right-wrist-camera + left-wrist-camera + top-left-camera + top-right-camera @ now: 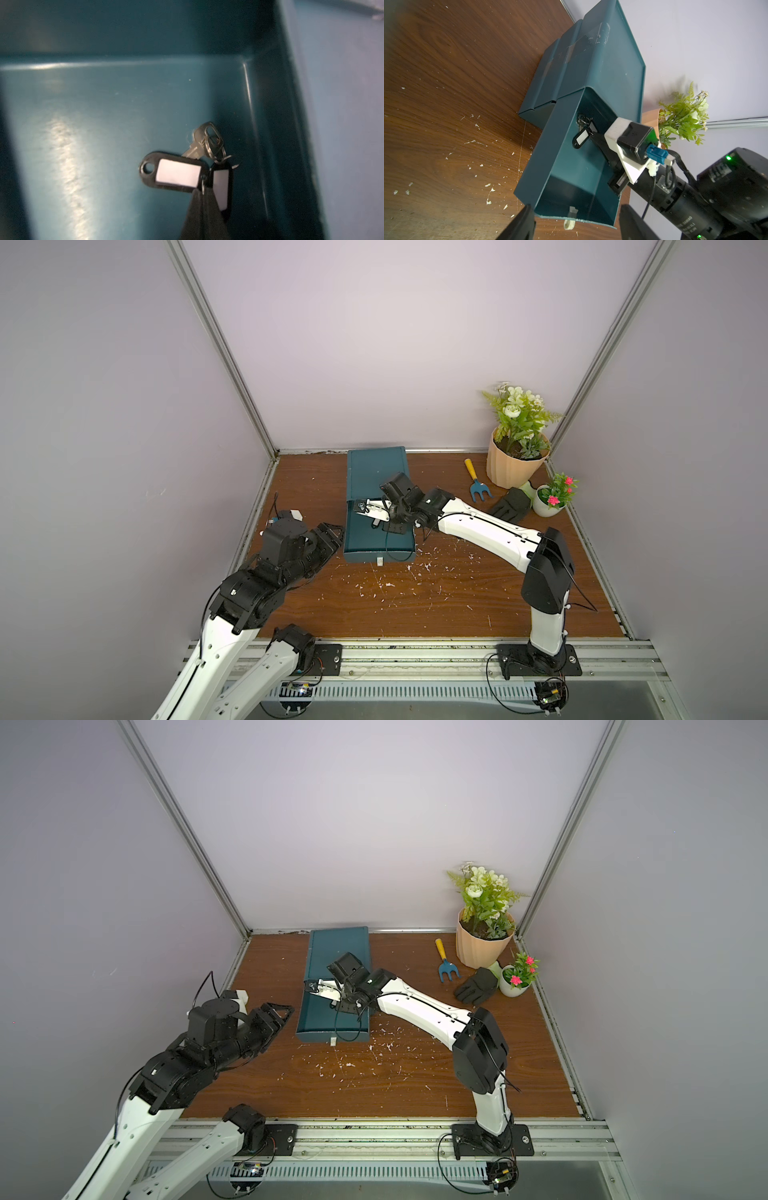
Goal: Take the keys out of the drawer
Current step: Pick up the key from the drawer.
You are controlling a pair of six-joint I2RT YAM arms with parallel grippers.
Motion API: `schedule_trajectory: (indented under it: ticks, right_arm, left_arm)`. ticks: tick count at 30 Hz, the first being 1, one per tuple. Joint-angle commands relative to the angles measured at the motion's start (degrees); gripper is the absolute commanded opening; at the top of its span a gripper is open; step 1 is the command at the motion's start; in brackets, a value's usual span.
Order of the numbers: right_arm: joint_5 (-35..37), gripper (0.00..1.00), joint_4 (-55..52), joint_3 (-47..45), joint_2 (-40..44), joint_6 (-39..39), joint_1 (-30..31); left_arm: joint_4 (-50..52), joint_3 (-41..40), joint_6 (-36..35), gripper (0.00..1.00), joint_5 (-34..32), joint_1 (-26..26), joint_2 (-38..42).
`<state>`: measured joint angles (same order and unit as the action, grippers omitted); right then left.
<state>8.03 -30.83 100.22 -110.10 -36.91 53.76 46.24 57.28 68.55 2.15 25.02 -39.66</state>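
The teal drawer (pixel 365 541) stands pulled out of its cabinet (pixel 376 472) toward the front in both top views. Inside it lie the keys (pixel 178 174), a silver bunch on a ring with two black tags with white labels. They sit close to a rear corner of the drawer (pixel 550 145). My right gripper (pixel 202 193) reaches down into the drawer, its dark fingers (pixel 595 136) shut on the tags where they meet. In the top views its wrist camera hides the keys. My left gripper (pixel 577 224) is open and holds nothing, just off the drawer's front left corner (pixel 330 535).
A blue-and-yellow garden fork (pixel 478 483), a black glove (pixel 513 504), a large peach flowerpot (pixel 517 464) and a small white pot with pink flowers (pixel 555 497) stand at the back right. White flecks litter the wooden table. A white pull tab (pixel 379 561) sticks out of the drawer's front.
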Motion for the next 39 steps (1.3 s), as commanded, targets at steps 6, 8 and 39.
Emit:
schedule_trajectory:
  ticks: [6,8,39]
  right_arm:
    - [-3.50,0.00,-1.10,3.74,2.89,1.46,-0.12]
    - [-4.11,0.00,-1.26,4.07,3.27,1.91,-0.14]
    - [-14.49,0.00,3.93,2.83,13.81,20.30,-0.75]
  left_arm:
    - [-2.21,1.28,-1.17,0.67,-1.53,-0.58,-0.39]
    - [-2.37,1.49,-1.21,0.67,-1.80,-0.63,-0.51]
    - [-9.17,2.90,-19.96,0.66,-11.63,-0.58,-2.96]
